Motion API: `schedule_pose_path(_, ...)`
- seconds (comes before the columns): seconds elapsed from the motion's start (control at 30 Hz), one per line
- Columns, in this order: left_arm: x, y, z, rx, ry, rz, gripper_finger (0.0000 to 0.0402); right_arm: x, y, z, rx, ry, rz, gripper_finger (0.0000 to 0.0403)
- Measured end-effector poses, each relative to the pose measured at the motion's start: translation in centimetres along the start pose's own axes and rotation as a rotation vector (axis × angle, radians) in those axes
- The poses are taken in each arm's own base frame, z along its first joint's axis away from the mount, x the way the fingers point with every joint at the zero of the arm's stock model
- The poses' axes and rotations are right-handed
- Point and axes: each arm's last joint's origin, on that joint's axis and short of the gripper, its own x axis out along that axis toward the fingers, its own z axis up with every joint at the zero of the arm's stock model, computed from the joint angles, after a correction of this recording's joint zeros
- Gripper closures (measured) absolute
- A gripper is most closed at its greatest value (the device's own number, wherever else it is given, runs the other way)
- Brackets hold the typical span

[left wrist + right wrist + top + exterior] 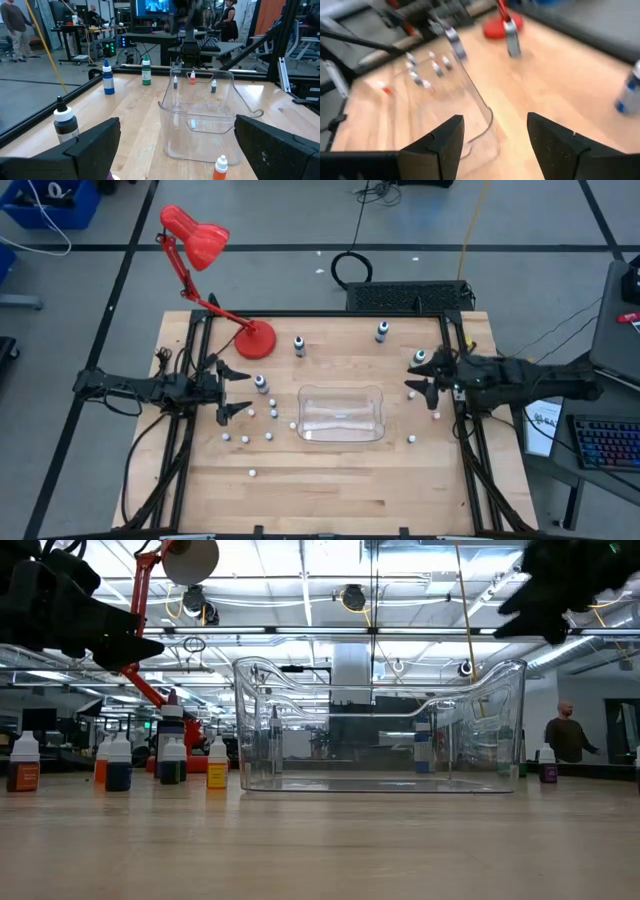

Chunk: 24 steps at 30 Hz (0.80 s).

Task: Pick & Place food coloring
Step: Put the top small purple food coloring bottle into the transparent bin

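Surface (330, 480): pale wood planks, centre frame.
Bin (341, 413): clear, rounded plastic.
Food coloring (248, 415): tiny white-capped bottles.
Left pincer (232, 391): released.
Right pincer (416, 377): released.

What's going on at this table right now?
Nothing is being handled yet. The left end effector and the right end effector both hang open and empty on opposite sides of a clear plastic container at the table's middle. The container looks empty. Small food coloring bottles stand scattered on the wooden table, most of them on the left arm's side, near a red desk lamp. No bottle has been placed in the container.
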Motion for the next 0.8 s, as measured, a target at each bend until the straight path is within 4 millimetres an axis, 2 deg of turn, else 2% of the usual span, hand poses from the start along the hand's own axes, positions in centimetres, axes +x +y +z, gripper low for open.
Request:
schedule_pose_path(0.17,0.0,0.0,0.0,0.0,0.0,0.0,0.0014,0.6,3.2,4.9,0.119,0.35,-0.173,0.0195)
schedule_pose_path(0.33,0.0,0.0,0.0,0.0,0.0,0.0,0.0014,2.8,5.0,7.2,0.148,0.644,-0.406,0.0195)
schedule_pose_path(0.4,0.0,0.0,0.0,0.0,0.0,0.0,0.0014,4.3,5.2,7.2,0.153,0.73,-0.455,0.0195)
schedule_pose_path(0.57,0.0,0.0,0.0,0.0,0.0,0.0,0.0014,7.1,5.0,5.6,0.126,0.872,-0.532,0.0195)
schedule_pose_path(0.8,0.0,0.0,0.0,0.0,0.0,0.0,0.0014,8.4,2.5,2.4,0.092,0.964,-0.643,0.0195)
